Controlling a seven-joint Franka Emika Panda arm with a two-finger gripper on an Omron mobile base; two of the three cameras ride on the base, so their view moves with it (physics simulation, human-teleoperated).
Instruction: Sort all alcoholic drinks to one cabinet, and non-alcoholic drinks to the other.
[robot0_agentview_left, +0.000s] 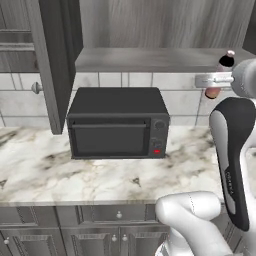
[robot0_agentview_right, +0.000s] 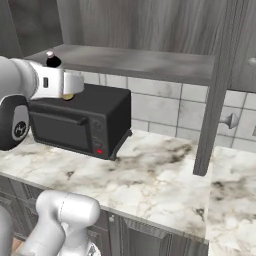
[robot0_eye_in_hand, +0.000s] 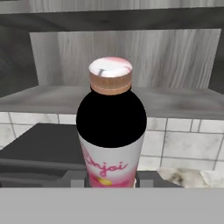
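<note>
Now pink bottle (robot0_eye_in_hand: 111, 131) between hand (robot0_eye_in_hand: 110, 179) fingers.

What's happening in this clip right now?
The robot arm's pincer is shut on the pink bottle, holding it upright in the air in front of the open wall cabinet. The bottle sits level with the cabinet's shelf floor, near its right end in the left base view, above the counter beside the black microwave. It is not yet set down on the shelf.
</note>
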